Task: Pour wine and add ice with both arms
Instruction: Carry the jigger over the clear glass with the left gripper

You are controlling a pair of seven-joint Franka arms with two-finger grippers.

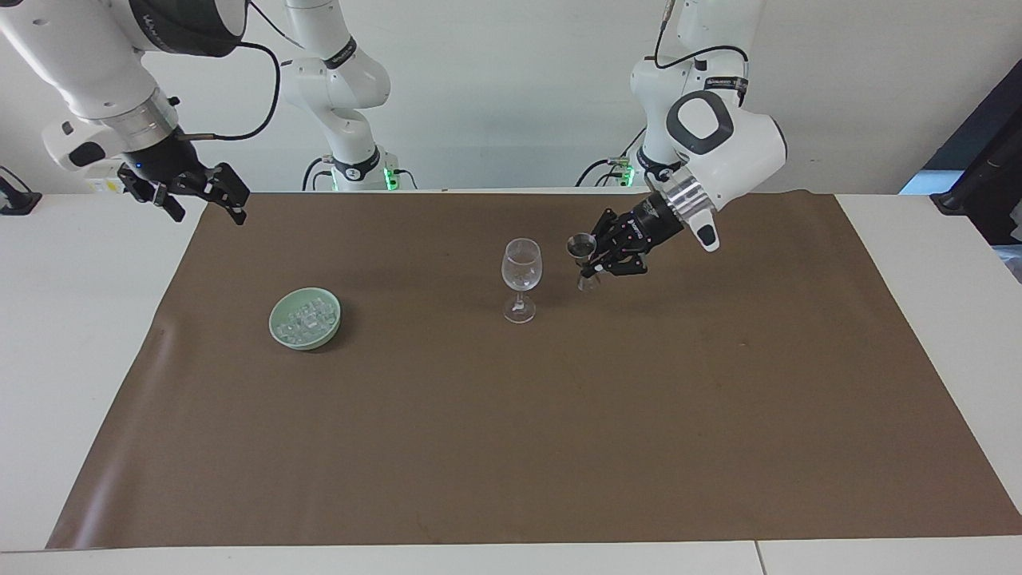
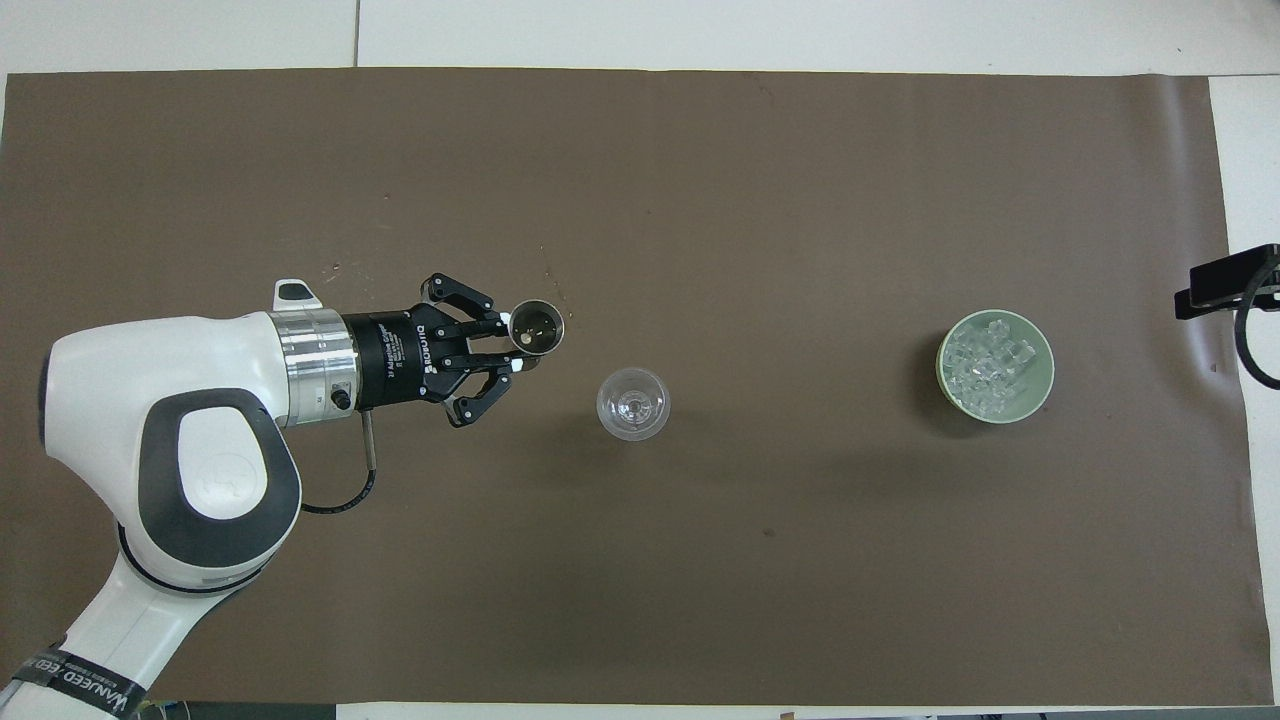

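Note:
A small steel jigger [image 1: 584, 261] [image 2: 537, 330] hangs in the air close beside the rim of the clear stemmed wine glass [image 1: 520, 278] [image 2: 632, 403], toward the left arm's end of the table. My left gripper [image 1: 595, 263] [image 2: 518, 350] is shut on the jigger's waist and holds it nearly upright. No liquid can be made out in it. The ice [image 1: 307, 317] [image 2: 990, 362] lies as several clear cubes in a pale green bowl [image 1: 279, 331] [image 2: 943, 368] toward the right arm's end. My right gripper [image 1: 204, 196] waits open, raised over the mat's edge at that end.
A brown mat [image 1: 511, 447] [image 2: 700, 180] covers most of the white table [image 1: 72, 319]. The glass stands near the mat's middle, the bowl about a third of the mat's length away from it.

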